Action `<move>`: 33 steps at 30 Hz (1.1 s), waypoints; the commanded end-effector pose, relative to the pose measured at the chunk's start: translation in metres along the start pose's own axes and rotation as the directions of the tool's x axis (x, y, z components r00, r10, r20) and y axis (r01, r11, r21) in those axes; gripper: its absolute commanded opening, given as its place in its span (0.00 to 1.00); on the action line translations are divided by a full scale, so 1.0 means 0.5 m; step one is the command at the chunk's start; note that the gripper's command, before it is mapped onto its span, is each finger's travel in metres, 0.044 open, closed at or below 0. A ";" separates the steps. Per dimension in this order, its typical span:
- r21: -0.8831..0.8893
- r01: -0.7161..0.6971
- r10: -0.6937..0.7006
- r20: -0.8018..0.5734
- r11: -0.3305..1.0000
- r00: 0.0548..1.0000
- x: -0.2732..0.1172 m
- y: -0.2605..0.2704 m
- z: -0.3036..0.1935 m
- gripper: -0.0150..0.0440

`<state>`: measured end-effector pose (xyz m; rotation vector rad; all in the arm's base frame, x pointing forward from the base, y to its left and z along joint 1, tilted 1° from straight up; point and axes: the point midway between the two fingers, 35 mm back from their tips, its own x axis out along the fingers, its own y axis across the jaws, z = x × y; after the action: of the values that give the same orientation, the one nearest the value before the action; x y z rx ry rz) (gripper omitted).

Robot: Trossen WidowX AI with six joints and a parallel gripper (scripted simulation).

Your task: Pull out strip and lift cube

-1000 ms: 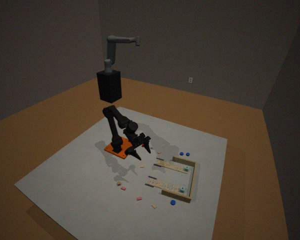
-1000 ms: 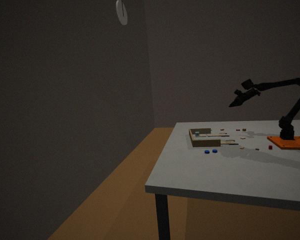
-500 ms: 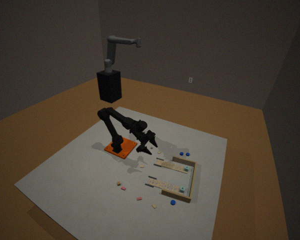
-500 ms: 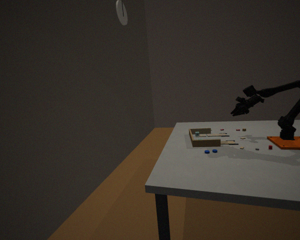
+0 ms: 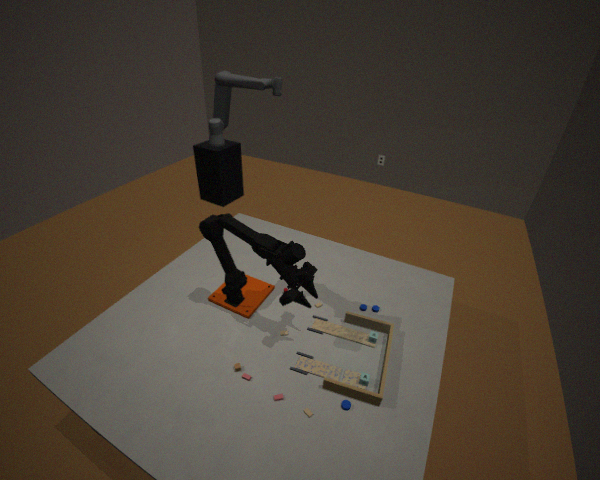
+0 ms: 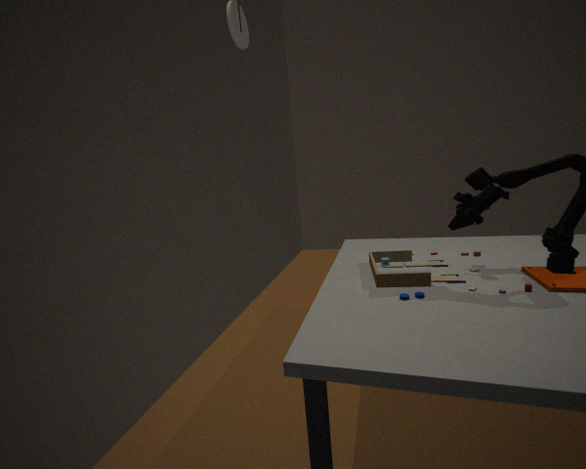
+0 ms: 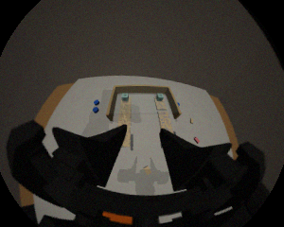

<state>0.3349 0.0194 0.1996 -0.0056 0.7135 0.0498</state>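
Observation:
My gripper (image 5: pixel 313 301) (image 6: pixel 451 227) (image 7: pixel 144 129) is partly open and empty, high above the table on the base side of the strips. The left strip in the wrist view (image 7: pixel 125 113) (image 5: pixel 341 331) (image 6: pixel 444 277) looks unbroken and carries a teal cube (image 5: pixel 373 337) (image 7: pixel 125 96) at its far end. The right strip (image 7: pixel 165 122) (image 5: pixel 326 368) (image 6: pixel 424 263) shows a seam across it and carries another teal cube (image 5: pixel 364 379) (image 7: pixel 160 96) (image 6: pixel 385 261). Both cubes show a dark mark like an A in the top view.
A tan three-sided wall (image 5: pixel 386 356) (image 6: pixel 404 279) (image 7: pixel 142 89) surrounds the far ends of the strips, open toward the base. Dark rails (image 5: pixel 298 370) flank their near ends. Blue discs (image 5: pixel 363 307) (image 5: pixel 346 405) lie outside. Pink pieces (image 5: pixel 278 397) and a red block (image 6: pixel 527 287) lie around.

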 end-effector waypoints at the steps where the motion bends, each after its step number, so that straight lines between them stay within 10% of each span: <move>1: -0.013 -0.013 0.011 -0.147 1.000 0.989 0.053 0.027 -0.015 0.49; 6: -0.042 -0.045 0.027 -0.373 0.998 0.927 0.102 0.063 -0.037 0.26; 14: -0.090 -0.096 0.004 -0.709 0.991 0.706 0.168 0.125 -0.096 0.25; 33: -0.094 -0.100 -0.001 -0.731 0.991 0.682 0.196 0.130 -0.122 0.25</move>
<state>0.3659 0.0861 0.0998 -0.1403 1.5148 0.1508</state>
